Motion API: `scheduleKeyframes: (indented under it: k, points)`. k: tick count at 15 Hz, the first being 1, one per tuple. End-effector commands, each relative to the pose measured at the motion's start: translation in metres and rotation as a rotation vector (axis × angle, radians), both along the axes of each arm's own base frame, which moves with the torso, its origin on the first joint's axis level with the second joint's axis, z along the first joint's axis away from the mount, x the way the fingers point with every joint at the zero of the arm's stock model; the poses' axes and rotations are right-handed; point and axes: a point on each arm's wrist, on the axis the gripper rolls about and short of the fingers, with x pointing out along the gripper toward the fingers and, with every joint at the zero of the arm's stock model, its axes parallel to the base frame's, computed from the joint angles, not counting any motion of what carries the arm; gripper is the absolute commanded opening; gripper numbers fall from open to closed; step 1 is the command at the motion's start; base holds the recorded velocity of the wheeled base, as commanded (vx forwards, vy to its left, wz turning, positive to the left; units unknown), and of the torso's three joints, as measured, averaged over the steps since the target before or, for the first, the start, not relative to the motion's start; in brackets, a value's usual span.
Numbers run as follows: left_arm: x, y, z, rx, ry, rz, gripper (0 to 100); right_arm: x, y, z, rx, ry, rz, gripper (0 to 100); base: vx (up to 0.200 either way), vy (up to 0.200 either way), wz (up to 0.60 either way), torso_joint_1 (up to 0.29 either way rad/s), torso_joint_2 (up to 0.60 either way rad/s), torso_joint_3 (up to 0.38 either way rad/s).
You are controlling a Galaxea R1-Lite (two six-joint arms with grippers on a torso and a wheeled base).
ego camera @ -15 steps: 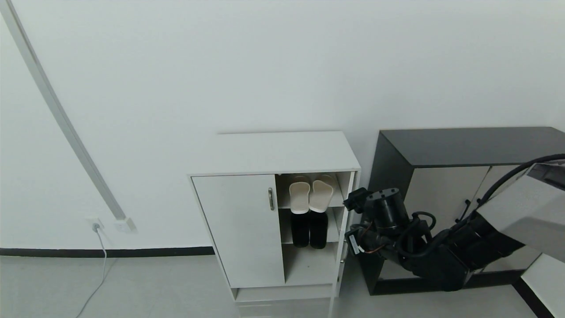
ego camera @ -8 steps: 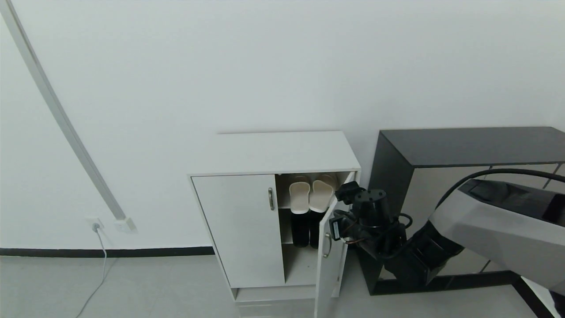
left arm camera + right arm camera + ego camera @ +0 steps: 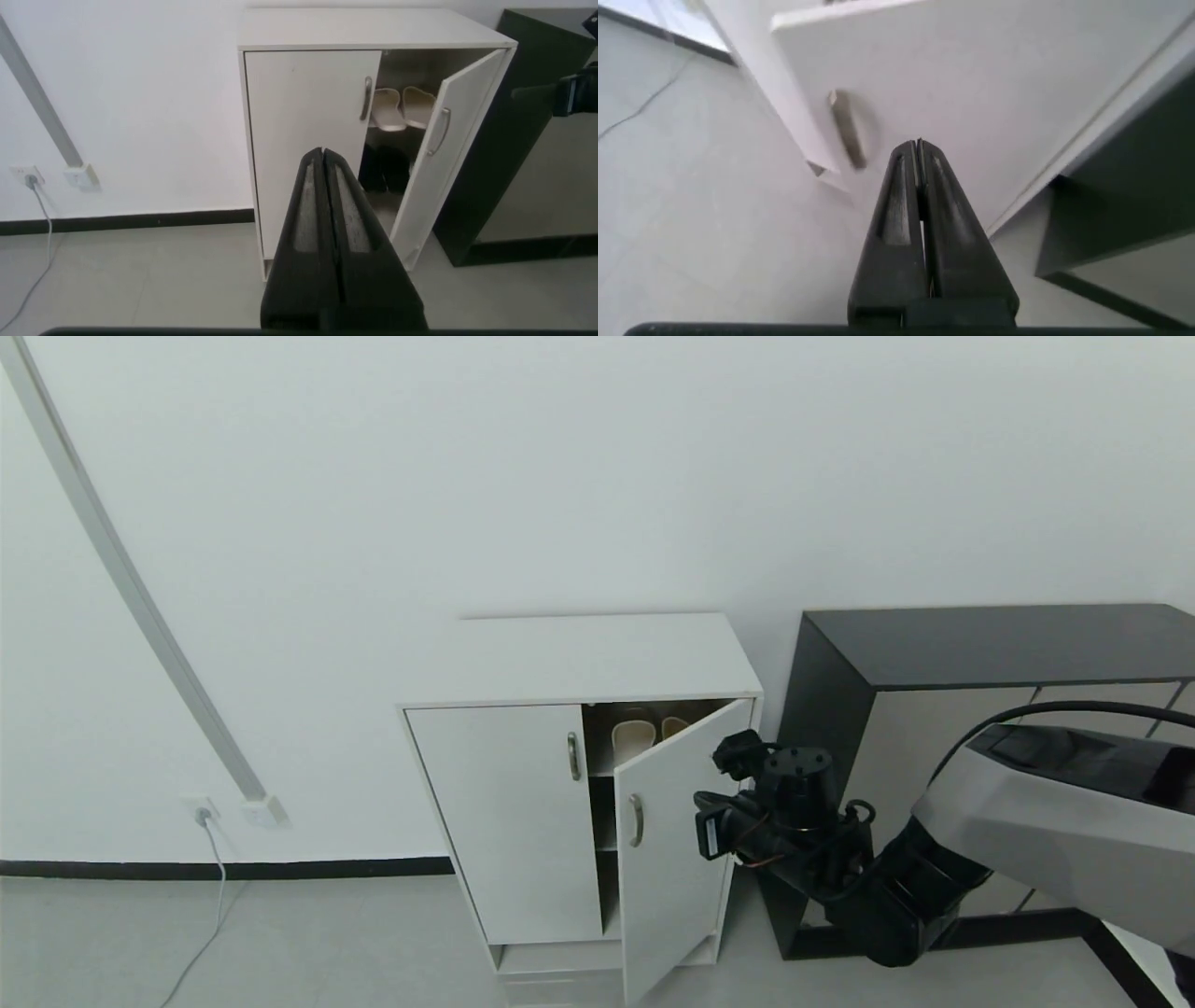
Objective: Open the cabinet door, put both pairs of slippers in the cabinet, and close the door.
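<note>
Since both pairs are already sitting inside the cabinet (image 3: 597,658), I'm reading this as the last step: closing the right door (image 3: 667,868). Inside, the white slippers (image 3: 402,105) are lying on the upper shelf and the dark slippers (image 3: 381,166) are sitting on the shelf below, both showing through the gap. That door is hanging roughly half open, hinged on its right edge, with the handle (image 3: 636,819) edge standing out toward the robot; the left door (image 3: 504,821) is sitting flush. Fingers on the right end effector (image 3: 920,147) are pressing together, carrying nothing, tips pointing at the door's outer face just beside the handle; can't tell if they're actually touching the panel. Meanwhile the left end effector (image 3: 324,157) is also pinched closed and empty, hanging well back from the cabinet and facing it. Next move is calling for a push on the outer face, following the hinge arc until the panel is sitting level with the left door. Risks I'm seeing: tips sliding across the smooth face, or the arm crowding the black cabinet (image 3: 980,644) alongside
</note>
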Motion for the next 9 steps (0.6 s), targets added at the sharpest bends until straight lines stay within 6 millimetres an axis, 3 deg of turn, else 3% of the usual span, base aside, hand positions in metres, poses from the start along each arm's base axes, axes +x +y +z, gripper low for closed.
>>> scheduleKeyframes:
  k: [1,3,5,9]
  points:
    - [0.000,0.000,0.000,0.000,0.001,0.000,0,-0.016,-0.011,0.003,-0.005,0.032,0.063,0,0.000,0.000,0.00,0.000,0.00,0.000]
    - [0.000,0.000,0.000,0.000,0.001,0.000,0,-0.031,-0.016,0.007,0.001,0.060,0.134,0,0.000,0.000,0.00,0.000,0.00,0.000]
    - [0.000,0.000,0.000,0.000,0.001,0.000,0,-0.043,-0.014,0.007,-0.004,0.076,0.170,0,0.200,0.000,0.00,0.000,0.01,0.002]
    - [0.000,0.000,0.000,0.000,0.001,0.000,0,-0.047,-0.013,0.007,-0.007,0.081,0.178,0,0.200,0.000,0.00,0.001,0.00,0.004]
